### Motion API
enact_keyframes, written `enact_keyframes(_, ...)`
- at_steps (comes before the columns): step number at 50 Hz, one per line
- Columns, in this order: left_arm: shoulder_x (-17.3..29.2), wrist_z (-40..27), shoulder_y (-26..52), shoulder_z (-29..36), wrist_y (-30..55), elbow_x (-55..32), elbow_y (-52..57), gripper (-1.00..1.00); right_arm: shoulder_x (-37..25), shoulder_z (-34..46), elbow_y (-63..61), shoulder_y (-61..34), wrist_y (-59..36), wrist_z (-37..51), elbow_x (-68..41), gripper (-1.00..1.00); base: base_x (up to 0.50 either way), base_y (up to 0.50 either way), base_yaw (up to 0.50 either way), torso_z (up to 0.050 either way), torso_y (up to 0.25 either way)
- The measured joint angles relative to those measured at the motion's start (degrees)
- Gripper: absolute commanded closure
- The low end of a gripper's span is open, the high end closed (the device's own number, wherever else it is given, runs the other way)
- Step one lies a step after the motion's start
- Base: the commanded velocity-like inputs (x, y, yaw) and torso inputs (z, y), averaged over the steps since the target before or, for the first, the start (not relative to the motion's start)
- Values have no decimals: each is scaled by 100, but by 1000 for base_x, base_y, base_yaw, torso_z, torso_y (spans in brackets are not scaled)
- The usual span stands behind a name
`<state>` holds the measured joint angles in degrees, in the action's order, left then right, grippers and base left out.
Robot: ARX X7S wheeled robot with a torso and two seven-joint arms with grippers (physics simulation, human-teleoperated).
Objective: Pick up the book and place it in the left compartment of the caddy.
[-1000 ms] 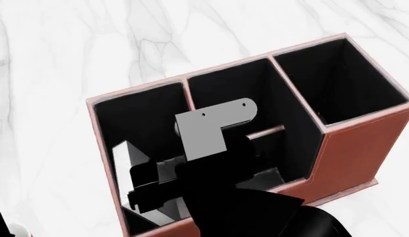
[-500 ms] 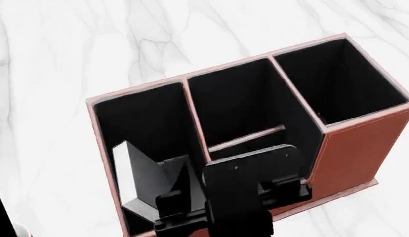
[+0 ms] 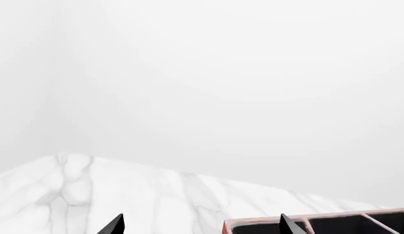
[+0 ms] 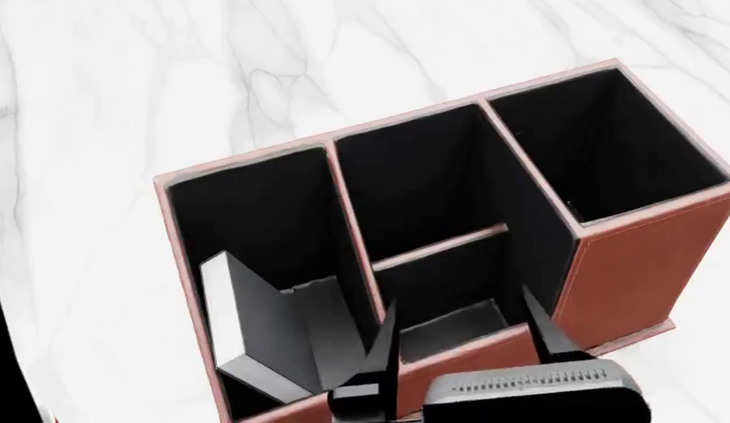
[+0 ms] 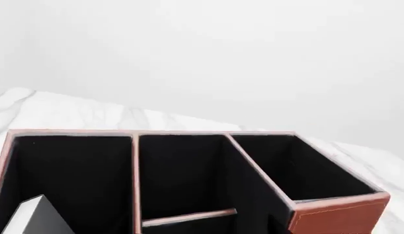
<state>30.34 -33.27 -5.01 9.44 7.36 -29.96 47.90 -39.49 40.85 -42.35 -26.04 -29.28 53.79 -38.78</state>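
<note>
The reddish-brown caddy (image 4: 629, 264) stands on the marble and also shows in the right wrist view (image 5: 332, 217). The book (image 4: 242, 326) leans tilted inside the left compartment (image 4: 242, 211), one end on the floor; its corner shows in the right wrist view (image 5: 32, 214). My right gripper (image 4: 459, 298) is open and empty, fingers apart above the caddy's near wall, over the front small slot. My left gripper (image 3: 202, 229) is open and empty over the table, beside a corner of the caddy (image 3: 267, 225).
The white marble table (image 4: 107, 88) surrounds the caddy on all sides. The taller square slot (image 4: 600, 141) is at the caddy's right end. A black part of my left arm (image 4: 3, 352) is at the head view's left edge.
My right gripper has pulled back out of the left compartment toward the caddy's near side, leaving the book leaning inside. The book and caddy have not moved.
</note>
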Motion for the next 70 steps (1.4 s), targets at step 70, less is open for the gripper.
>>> enact_keyframes(70, 470, -253, -988, -1895, -946, -657, -102, -100, -2370, -2297, -810, 2777, 2390, 1497, -325, -100, 0, 0, 0, 0, 0)
